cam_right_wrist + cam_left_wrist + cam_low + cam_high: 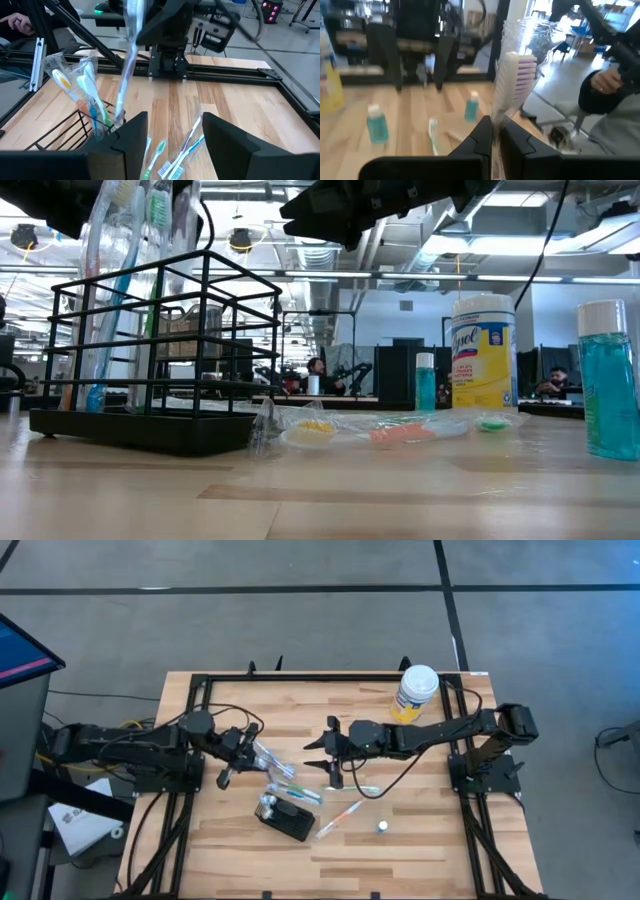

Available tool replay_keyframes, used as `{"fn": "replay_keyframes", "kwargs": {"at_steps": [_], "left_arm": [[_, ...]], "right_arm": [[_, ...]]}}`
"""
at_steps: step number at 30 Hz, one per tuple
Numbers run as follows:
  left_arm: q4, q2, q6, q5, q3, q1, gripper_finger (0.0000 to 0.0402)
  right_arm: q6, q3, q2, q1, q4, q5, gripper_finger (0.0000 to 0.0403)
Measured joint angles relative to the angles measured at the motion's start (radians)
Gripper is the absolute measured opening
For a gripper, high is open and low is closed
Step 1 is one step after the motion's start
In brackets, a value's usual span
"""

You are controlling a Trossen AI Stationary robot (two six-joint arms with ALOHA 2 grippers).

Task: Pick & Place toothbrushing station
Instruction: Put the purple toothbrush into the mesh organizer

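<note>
Several wrapped brushes (283,772) already stand in the station (284,817), a black wire holder near the surface's (420,850) front middle. Left tool (240,752) hangs beside it, clenched on a wrapped brush (512,80), held upright probably for dropping in. Right tool (328,752) hovers released above loose brushes (340,818), likely to pick the next.

Robotics lab or open workshop: exposed ceiling ducts (330,255) at 12 o'clock, strip lights, people seated at monitors (318,372) behind, grey floor (300,630) around wooden table (420,840).
</note>
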Motion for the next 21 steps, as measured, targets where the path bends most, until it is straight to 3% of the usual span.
{"fn": "replay_keyframes", "kwargs": {"at_steps": [21], "left_arm": [[-0.093,-0.044,-0.016,0.000,0.000,-0.023,0.0006]], "right_arm": [[0.000,0.000,0.000,0.000,0.001,0.000,0.0181]]}}
